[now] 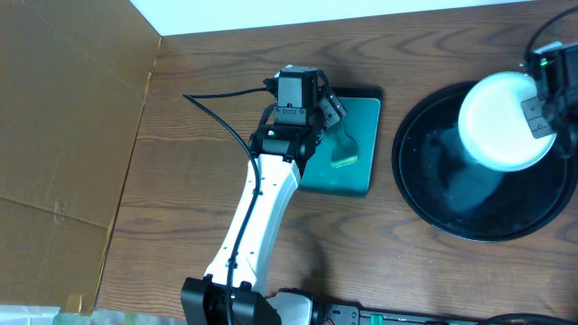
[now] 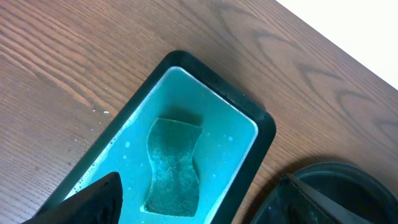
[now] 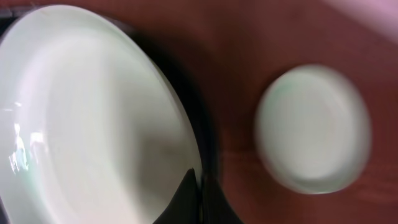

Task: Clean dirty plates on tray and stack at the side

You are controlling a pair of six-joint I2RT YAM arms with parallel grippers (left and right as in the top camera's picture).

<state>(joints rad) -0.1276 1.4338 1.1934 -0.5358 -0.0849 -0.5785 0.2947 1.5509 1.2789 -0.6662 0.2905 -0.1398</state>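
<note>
The right arm [image 1: 553, 77] is reaching in from the far right edge, and the right jaws are clenching the right rim of a plate [image 1: 501, 122]. The white disc is hanging over the far right part of the tray [image 1: 433, 194] and looks raised above its glossy black floor. In the right wrist view that plate [image 3: 93, 118] is filling the left half, with a dark fingertip [image 3: 189, 193] pressing at its edge. A second plate [image 3: 314, 127], blurred, is lying on the brown counter [image 3: 249, 37] to its right, apart from it.

The left arm [image 1: 262, 203] is stretching across the middle of the counter. The left jaws are standing wide apart, gripping nothing, above the teal tray [image 2: 261, 124] — one dark finger [image 2: 93, 199] is showing at the near left. A green sponge [image 2: 174, 165] is lying inside the teal tray, clear of that finger. The teal tray is sitting just left of the black tray, not touching it.
</note>
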